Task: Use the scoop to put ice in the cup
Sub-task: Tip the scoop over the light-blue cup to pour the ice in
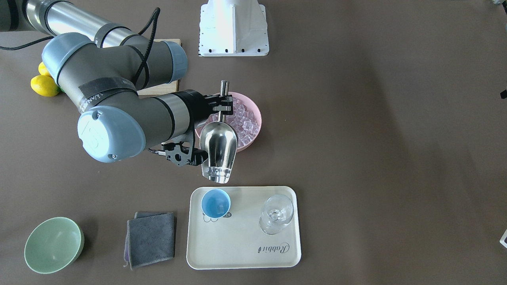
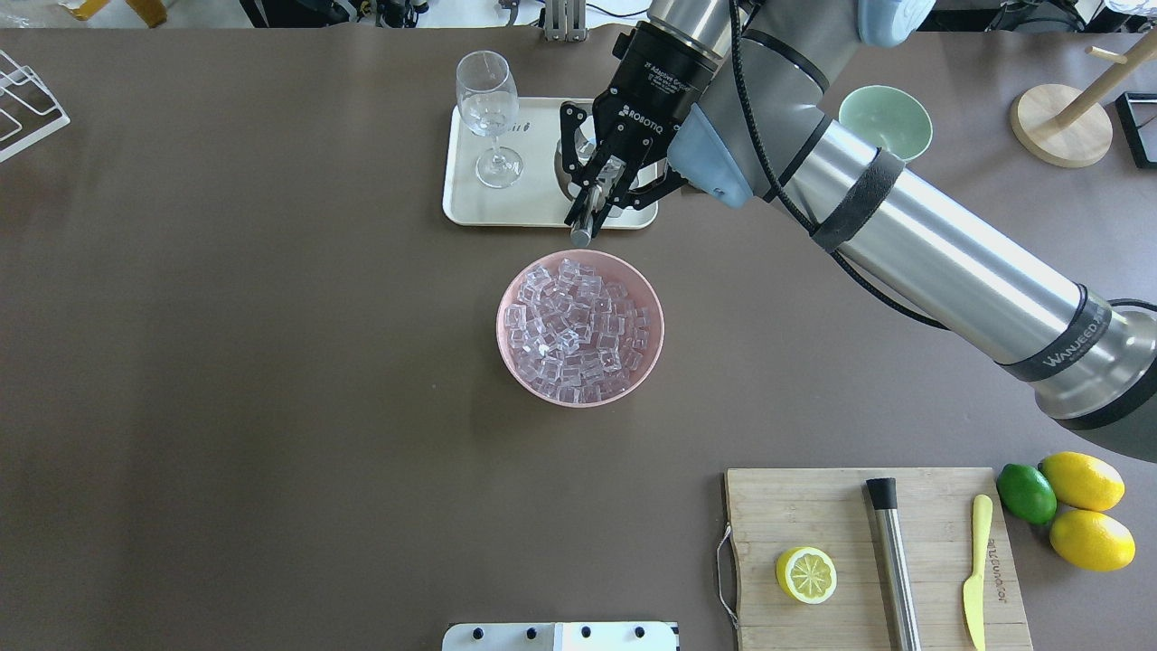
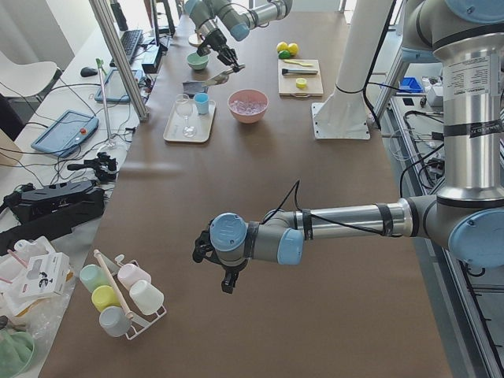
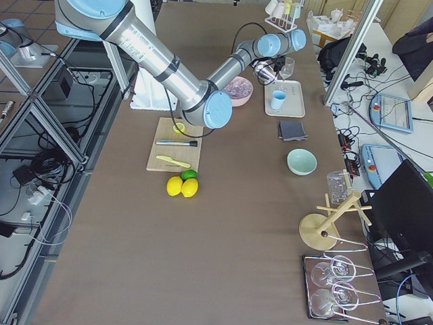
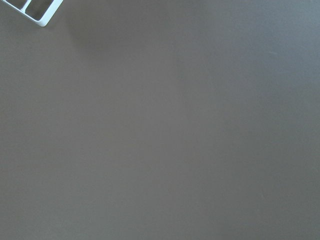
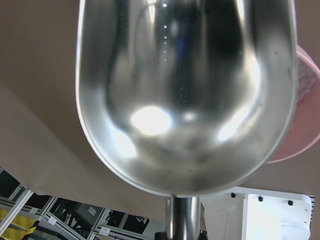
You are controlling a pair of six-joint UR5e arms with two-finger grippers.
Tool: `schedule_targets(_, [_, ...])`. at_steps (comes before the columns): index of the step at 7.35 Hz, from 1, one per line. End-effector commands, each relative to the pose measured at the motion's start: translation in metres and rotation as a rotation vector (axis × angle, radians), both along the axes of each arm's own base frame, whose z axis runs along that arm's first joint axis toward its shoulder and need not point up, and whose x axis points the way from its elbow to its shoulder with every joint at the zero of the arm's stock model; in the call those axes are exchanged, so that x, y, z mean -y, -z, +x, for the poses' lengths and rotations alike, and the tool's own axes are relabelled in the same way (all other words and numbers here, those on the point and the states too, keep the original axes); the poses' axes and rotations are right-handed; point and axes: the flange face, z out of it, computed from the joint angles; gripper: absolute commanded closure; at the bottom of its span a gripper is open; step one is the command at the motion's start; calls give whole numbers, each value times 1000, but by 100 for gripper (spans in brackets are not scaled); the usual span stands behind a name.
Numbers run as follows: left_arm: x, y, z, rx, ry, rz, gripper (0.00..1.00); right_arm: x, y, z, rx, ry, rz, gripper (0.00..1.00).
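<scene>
So, front view, right gripper (image 1: 222,105): clenched on the scoop (image 1: 218,146) by its rod handle.
scoop: trough reaches out past the fingers toward the tray (image 1: 237,245), glassy cubes at its lip.
cup (image 1: 216,203): just past the scoop's lip, on the tray, stemmed glass (image 1: 276,213) beside it.
ice (image 1: 245,118): heaped in the pink bowl (image 1: 249,144), just on the gripper's robot side.
overhead, right gripper (image 2: 601,192): over the tray's edge, handle end sticks out toward the pink bowl; cup hidden under it.
left-side view, left gripper (image 3: 223,268): over bare table (image 3: 315,331), well apart from cup and pink bowl; spread open.
left wrist: only table and a white rack corner (image 5: 37,12).
right wrist: scoop fills the frame, pink bowl rim at its right.
</scene>
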Motion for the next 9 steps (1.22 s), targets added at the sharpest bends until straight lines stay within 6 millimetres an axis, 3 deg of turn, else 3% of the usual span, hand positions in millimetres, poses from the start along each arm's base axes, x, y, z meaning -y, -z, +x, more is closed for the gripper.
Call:
schedule_targets(1, [0, 0, 0, 0, 0, -1, 2, -2, -1, -1, 0, 3, 1, 100])
schedule_targets(6, [0, 0, 0, 0, 0, -1, 2, -6, -5, 1, 6, 4, 8, 100])
schedule_targets(7, [0, 0, 0, 0, 0, -1, 2, -12, -7, 6, 11, 3, 23, 100])
schedule_targets(9, [0, 0, 0, -3, 2, -5, 2, -45, -27, 31, 33, -1, 76, 100])
